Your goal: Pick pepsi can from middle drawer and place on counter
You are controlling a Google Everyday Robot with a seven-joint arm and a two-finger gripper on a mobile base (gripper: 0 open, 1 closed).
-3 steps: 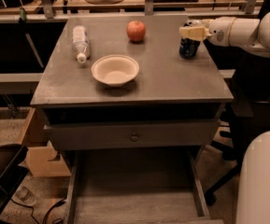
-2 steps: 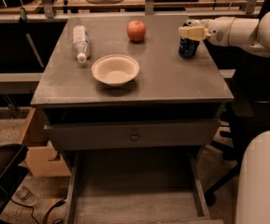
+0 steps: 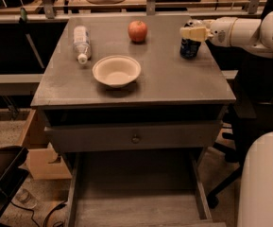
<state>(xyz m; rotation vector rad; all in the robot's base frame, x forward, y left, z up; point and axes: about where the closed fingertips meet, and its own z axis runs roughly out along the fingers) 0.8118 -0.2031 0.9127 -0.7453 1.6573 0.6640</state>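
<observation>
— Pepsi can (image 3: pixel 190 48) first: where does it stand?

— Upright on the counter (image 3: pixel 174 86), to the right of the bowl (image 3: pixel 116 71) and a little farther back, well apart from it. It is dark blue, and its top is covered.

— Covered by what?

— By the hand (image 3: pixel 188 33). It sits at the can's top, so it too is right of the bowl and behind it. The white arm (image 3: pixel 242 31) reaches in from farther right of the bowl.

— Does the hand grip the can, or is it slack?

— I cannot tell. The hand overlaps the top of the can and seems to touch it.

— What else is near the bowl?

— A red apple (image 3: pixel 137 31) stands behind the bowl, slightly to its right and apart from it. A clear water bottle (image 3: pixel 81 42) lies on its side behind and to the left of the bowl, cap end toward the front.

— And the middle drawer?

— The middle drawer (image 3: pixel 136 207) stands open, below and in front of the bowl. Its grey wood-like floor shows between low side walls. Straight below the bowl, a shut drawer front (image 3: pixel 174 137) bears a round knob (image 3: pixel 135 138).
</observation>
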